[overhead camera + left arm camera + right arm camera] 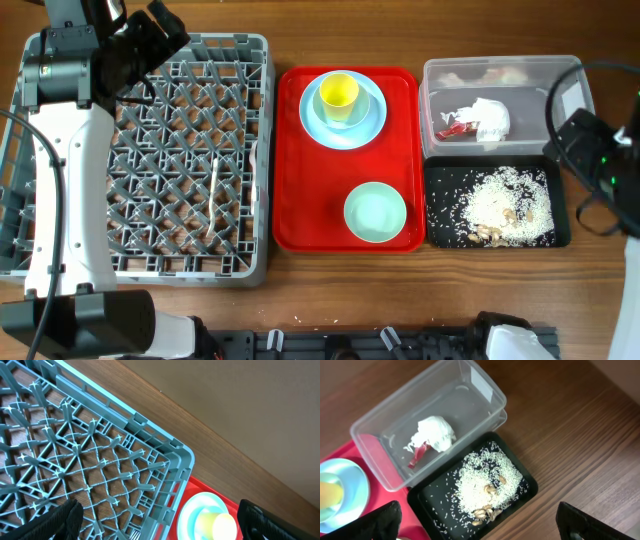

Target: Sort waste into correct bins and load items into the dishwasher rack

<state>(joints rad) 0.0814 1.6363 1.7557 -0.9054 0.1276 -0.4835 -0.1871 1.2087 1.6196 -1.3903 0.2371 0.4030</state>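
Pictured from above, nearest on the red tray (290, 150), at its six o'clock: a pale green bowl (375, 212), upright. At four o'clock on the table, touching the red tray's edge: a black tray (437, 232) strewn with white rice (505, 200) and a few tan scraps (490, 236). Farther back, at the red tray's twelve o'clock: a pale blue plate (312, 122) with a yellow cup (339, 92) stacked at its centre. At two o'clock, just behind the black tray: a clear tub (440, 75) holding a crumpled white napkin (490, 118) and a red wrapper (455, 128). At nine o'clock: the grey rack (250, 60), with two white utensils (213, 195) lying among its pegs. Above the rack's far corner: the left pincer (160, 510), fingers spread wide, grasping nothing. Over the table's three o'clock edge beside the tub: the right pincer (480, 515), likewise released and empty.
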